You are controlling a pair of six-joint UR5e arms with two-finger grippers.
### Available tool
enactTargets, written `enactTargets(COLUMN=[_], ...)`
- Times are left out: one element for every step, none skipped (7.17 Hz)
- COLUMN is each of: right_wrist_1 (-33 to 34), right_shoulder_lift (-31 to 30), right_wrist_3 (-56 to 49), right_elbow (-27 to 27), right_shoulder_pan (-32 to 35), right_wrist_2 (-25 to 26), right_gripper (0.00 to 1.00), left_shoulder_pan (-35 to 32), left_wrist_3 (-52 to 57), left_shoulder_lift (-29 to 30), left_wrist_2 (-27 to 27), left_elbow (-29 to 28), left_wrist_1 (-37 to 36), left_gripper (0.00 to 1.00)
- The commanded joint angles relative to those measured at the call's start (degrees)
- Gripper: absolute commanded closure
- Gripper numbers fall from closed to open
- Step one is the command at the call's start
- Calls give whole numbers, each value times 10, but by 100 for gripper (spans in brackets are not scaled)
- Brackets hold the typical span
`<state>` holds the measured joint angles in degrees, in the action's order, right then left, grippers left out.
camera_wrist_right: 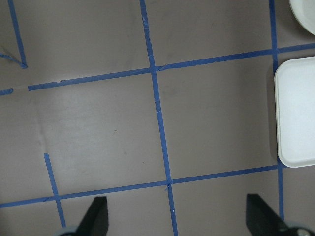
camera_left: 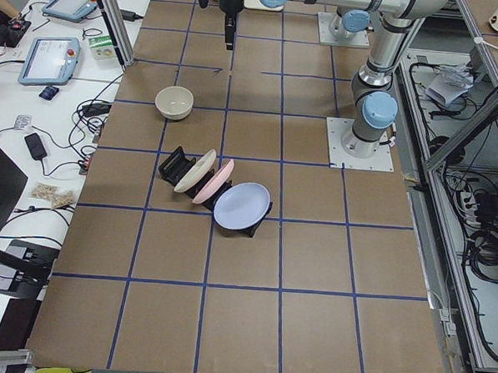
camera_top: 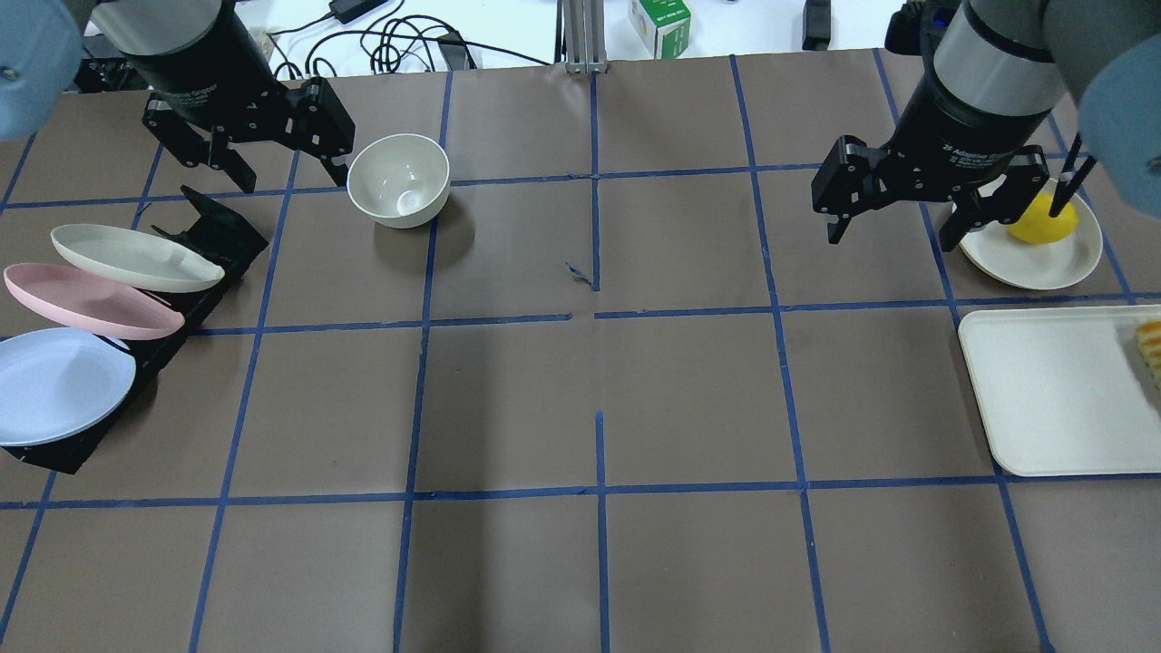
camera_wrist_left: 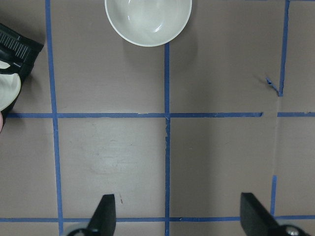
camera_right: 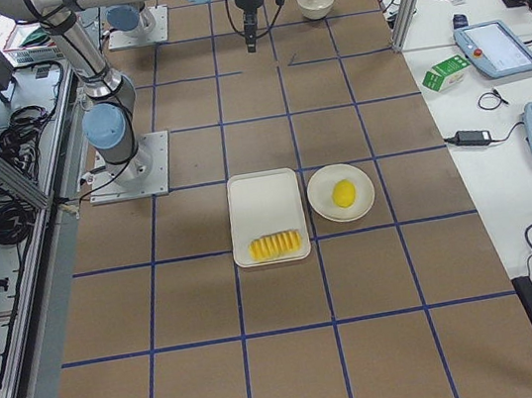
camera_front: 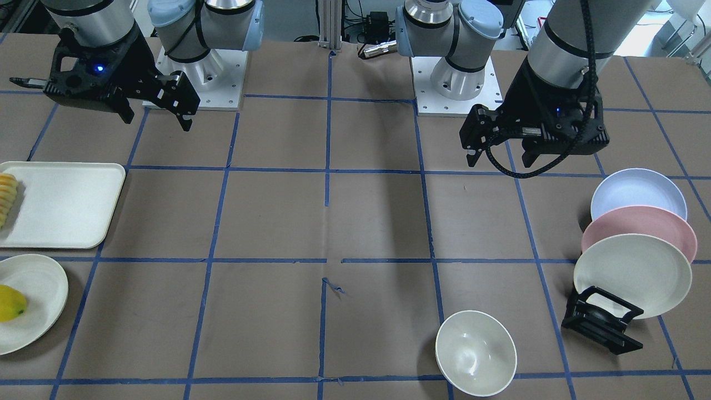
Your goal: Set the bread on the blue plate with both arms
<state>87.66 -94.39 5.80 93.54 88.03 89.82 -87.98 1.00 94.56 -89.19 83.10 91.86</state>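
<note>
The bread (camera_front: 6,197), a ridged yellow-orange loaf, lies at the end of a white tray (camera_front: 66,205); it also shows in the overhead view (camera_top: 1150,349) and the exterior right view (camera_right: 278,245). The blue plate (camera_front: 639,194) leans in a black rack (camera_front: 602,322) behind a pink and a cream plate; it also shows in the overhead view (camera_top: 54,385). My left gripper (camera_front: 500,161) (camera_top: 292,177) hangs open and empty above the table near the rack. My right gripper (camera_front: 158,122) (camera_top: 891,240) hangs open and empty, apart from the tray.
A pink plate (camera_front: 639,230) and a cream plate (camera_front: 633,272) stand in the same rack. A white bowl (camera_top: 399,180) sits near my left gripper. A yellow mango-like fruit (camera_front: 10,303) lies on a white plate (camera_front: 39,289) beside the tray.
</note>
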Motion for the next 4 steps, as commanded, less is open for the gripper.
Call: enactTargets(right_wrist_1=[-2,-1,0,0], right_shoulder_lift=[-5,-4,-4,-2], right_wrist_3=[1,0,-3,-3], right_elbow=[1,1,1,2], right_shoulder_pan=[0,0,0,-1], right_wrist_2=[1,0,0,1], right_gripper=[0,0,0,0], left_shoulder_pan=[-10,-12,-6,22], left_wrist_3=[1,1,8,77], left_shoulder_lift=[2,-7,-16,-22], left_wrist_2=[-3,-2,-6,-28], left_elbow=[6,5,8,9], left_wrist_1=[-1,2,8,16], left_gripper=[8,8,4,0])
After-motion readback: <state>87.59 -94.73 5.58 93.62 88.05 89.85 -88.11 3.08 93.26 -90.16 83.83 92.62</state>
